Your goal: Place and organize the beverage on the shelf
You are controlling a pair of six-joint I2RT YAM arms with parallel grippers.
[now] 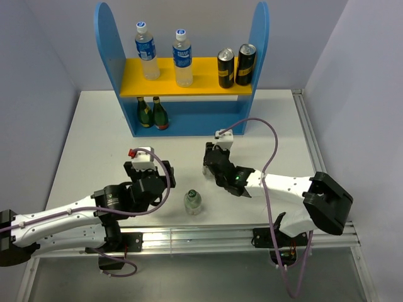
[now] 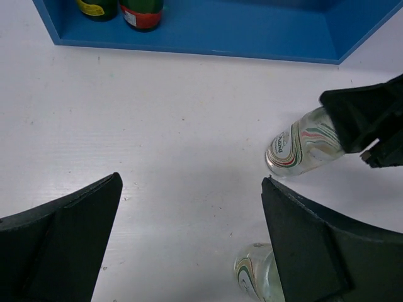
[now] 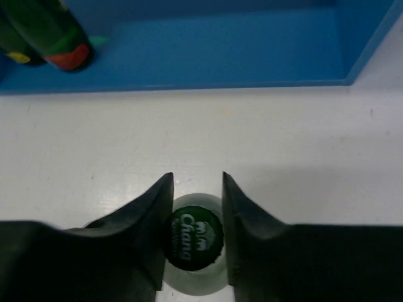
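Observation:
My right gripper [image 3: 197, 177] has its jaws closed against the dark green cap of a short clear bottle [image 3: 192, 243] standing on the white table, a little in front of the shelf [image 1: 107, 44]. In the left wrist view this bottle [image 2: 302, 148] stands upright under the right gripper's black fingers [image 2: 365, 119]. A second short clear bottle [image 1: 192, 202] stands free between the arms. My left gripper [image 1: 148, 170] is wide open and holds nothing. Two blue-labelled bottles [image 1: 146, 50] stand on the yellow board [image 1: 195, 85]. Two dark green bottles [image 1: 152, 112] stand on the blue base at its left.
Two black-and-gold cans [image 1: 236, 66] stand at the right of the yellow board. The blue base [image 3: 220, 50] is bare to the right of the green bottles [image 3: 56, 31]. The second short bottle [image 2: 255, 274] lies close to my left gripper's right finger.

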